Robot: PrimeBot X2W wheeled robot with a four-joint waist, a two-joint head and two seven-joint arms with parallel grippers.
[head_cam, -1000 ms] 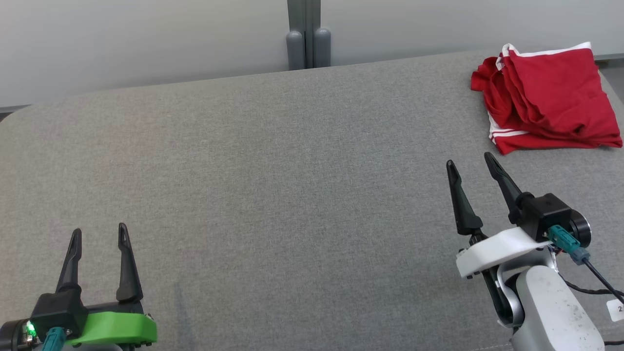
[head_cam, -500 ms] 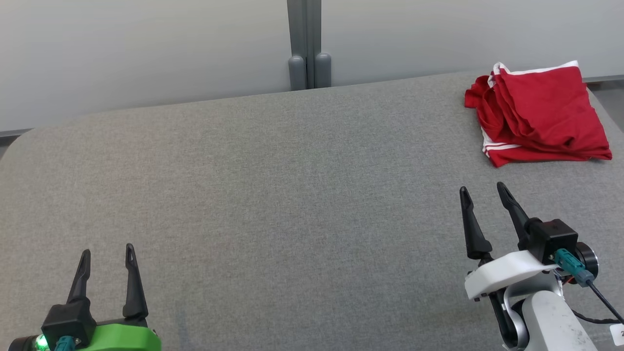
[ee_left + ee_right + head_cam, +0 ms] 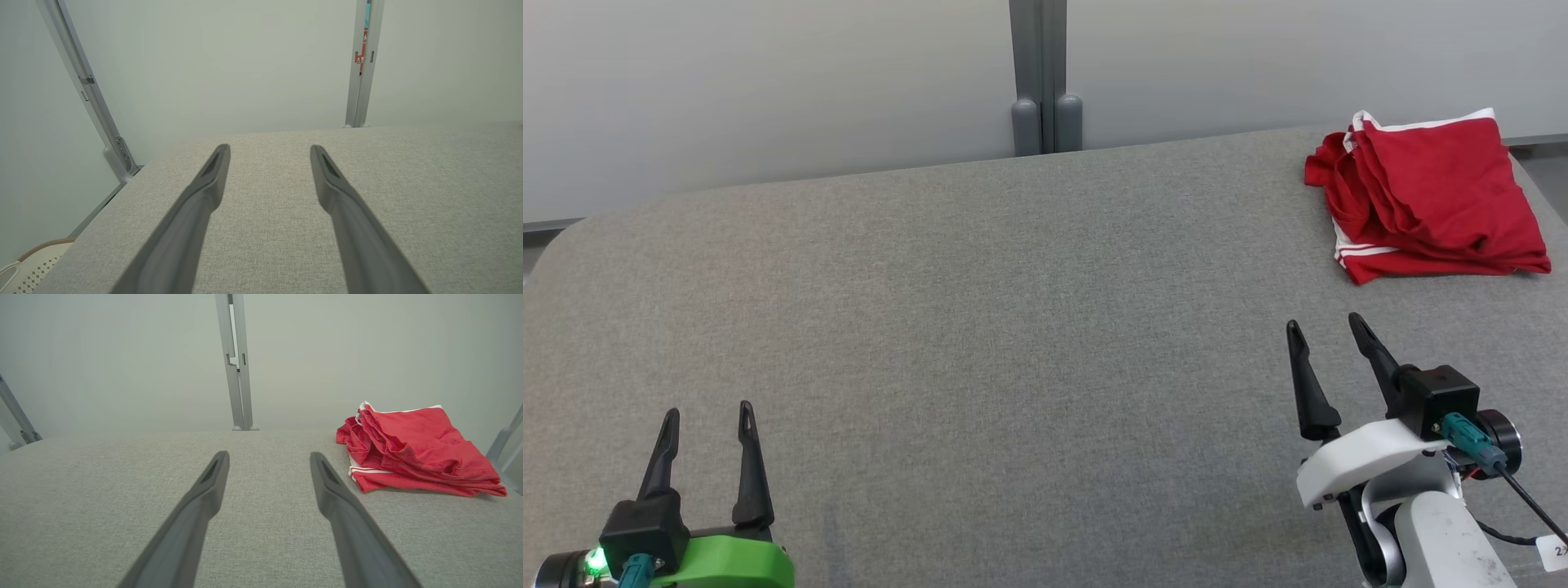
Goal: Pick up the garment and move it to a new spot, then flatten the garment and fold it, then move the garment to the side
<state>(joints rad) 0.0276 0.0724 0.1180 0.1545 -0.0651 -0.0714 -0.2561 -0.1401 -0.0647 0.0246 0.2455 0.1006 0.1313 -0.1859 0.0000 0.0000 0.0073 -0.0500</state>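
I'm holding right claw (image 3: 1323, 321) & left claw (image 3: 707, 408) spread open & empty over the grey padded top (image 3: 1013, 286), w/ the red garment (image 3: 1429, 196) lying roughly folded ahead-right of right claw, untouched, so task's prob. finishing, nothing left afaict.

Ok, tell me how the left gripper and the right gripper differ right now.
The left gripper has a green mount, the right gripper a white mount. The right gripper is near the red garment; the left gripper is far from it. Both are open and empty.
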